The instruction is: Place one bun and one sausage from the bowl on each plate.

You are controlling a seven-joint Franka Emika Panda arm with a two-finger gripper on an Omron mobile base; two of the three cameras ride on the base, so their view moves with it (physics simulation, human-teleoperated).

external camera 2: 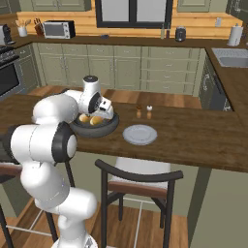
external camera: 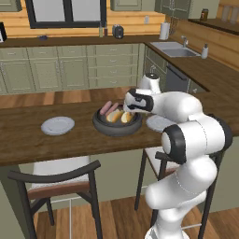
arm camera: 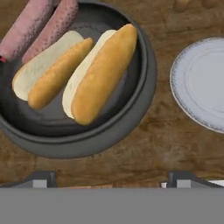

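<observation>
The dark bowl [arm camera: 142, 105] sits on the wooden counter and holds two split buns, one [arm camera: 103, 74] on the right and one [arm camera: 50, 72] beside it, plus two pink sausages [arm camera: 41, 24] at its far edge. My gripper [arm camera: 113, 179] hovers just above the bowl's near rim, open, its fingertips [arm camera: 43, 178] wide apart with nothing between them. One pale plate [arm camera: 199, 83] lies just right of the bowl. In the left base view the bowl [external camera: 105, 128] is flanked by a left plate [external camera: 57, 125] and a right plate [external camera: 158, 124], and the gripper [external camera: 126, 111] hangs over the buns.
Salt and pepper shakers [external camera 2: 144, 112] stand behind the right plate [external camera 2: 139, 134]. Two chairs [external camera: 56, 179] are tucked under the counter's near edge. My own arm [external camera 2: 53, 111] blocks the counter left of the bowl [external camera 2: 97, 131] in the right base view.
</observation>
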